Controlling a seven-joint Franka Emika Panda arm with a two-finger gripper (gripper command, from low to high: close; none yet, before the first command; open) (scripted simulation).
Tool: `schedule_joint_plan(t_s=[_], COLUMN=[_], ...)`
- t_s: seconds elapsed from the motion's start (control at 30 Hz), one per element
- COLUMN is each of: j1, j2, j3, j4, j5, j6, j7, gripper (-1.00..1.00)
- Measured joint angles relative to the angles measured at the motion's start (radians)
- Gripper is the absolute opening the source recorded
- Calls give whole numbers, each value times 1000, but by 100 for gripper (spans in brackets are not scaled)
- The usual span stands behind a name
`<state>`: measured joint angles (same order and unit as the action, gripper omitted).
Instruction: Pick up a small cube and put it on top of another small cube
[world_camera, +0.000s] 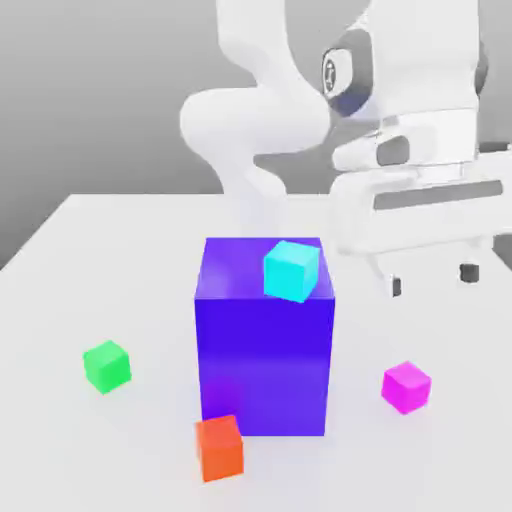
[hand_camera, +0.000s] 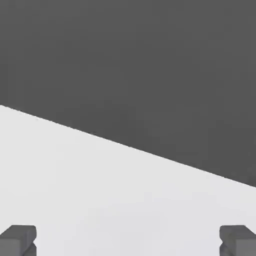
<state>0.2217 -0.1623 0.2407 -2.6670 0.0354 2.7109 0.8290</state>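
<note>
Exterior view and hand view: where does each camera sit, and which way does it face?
Exterior view: off the arm, looking down across the table at the blue block, small cubes, white arm and hand.
Hand view: on the hand, facing bare table and dark backdrop; both fingertips wide apart.
Shared: table, fingertips.

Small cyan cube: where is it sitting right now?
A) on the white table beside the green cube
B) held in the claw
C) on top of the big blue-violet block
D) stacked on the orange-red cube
C: the small cyan cube rests on the top face of the big blue-violet block, near the edge on the exterior view's right.
</note>
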Motion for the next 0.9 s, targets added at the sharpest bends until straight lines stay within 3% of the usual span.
schedule_joint_plan(t_s=[0.2,0.4,0.43,0.67,0.9], j1=[84,223,245,246,173], j2=[224,442,466,467,245], j3=[44,-128,-152,-153,-38], j4=[-110,-78,-73,-73,-115], j5=[-106,-276,-287,-290,-100], j6=[142,309,329,330,161], j7=[93,221,231,234,91], gripper=[0,0,-100,-100,-100])
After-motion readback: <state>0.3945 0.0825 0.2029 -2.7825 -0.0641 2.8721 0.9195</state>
